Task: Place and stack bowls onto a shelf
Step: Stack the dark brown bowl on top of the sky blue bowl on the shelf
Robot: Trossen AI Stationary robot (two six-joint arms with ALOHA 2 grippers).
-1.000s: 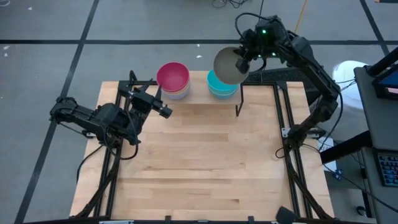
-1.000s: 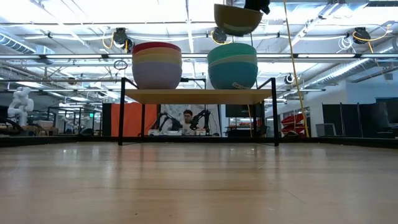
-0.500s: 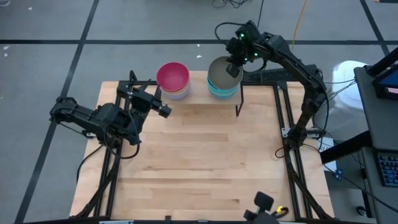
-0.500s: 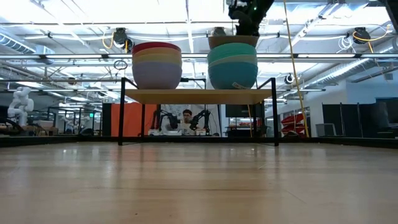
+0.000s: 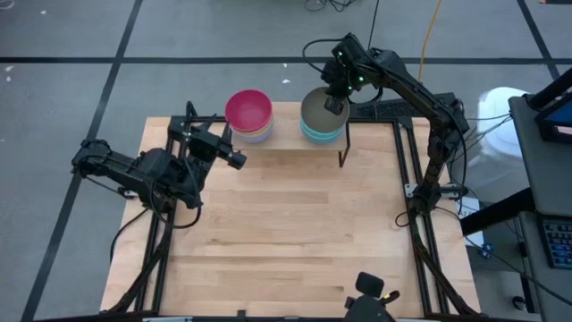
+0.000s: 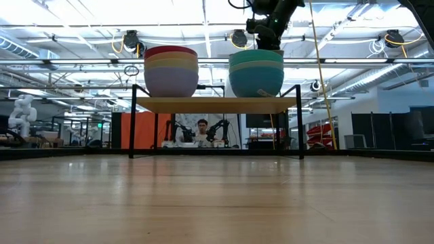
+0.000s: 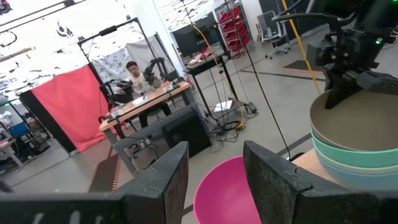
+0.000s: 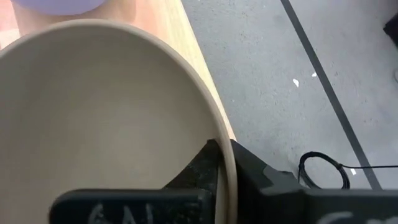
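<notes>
1. at the upper centre of the high view, the right gripper (image 5: 332,100) is clenched on the rim of the olive-grey bowl (image 5: 318,111), one finger inside the rim and one outside, as the right wrist view shows.
2. that bowl sits nested on top of the cyan stack (image 6: 256,73), on the right half of the shelf (image 6: 215,104) in the low view.
3. just left of it on the shelf stands a second stack, topped by the magenta bowl (image 5: 248,108), with pale yellow and periwinkle bowls beneath.
4. at the left of the high view, the left gripper (image 5: 234,159) hangs over the tabletop (image 5: 286,233), near the magenta-topped stack, its fingers released and holding nothing.
5. behind the shelf in the low view, a person (image 6: 201,133) sits at a far desk.
</notes>
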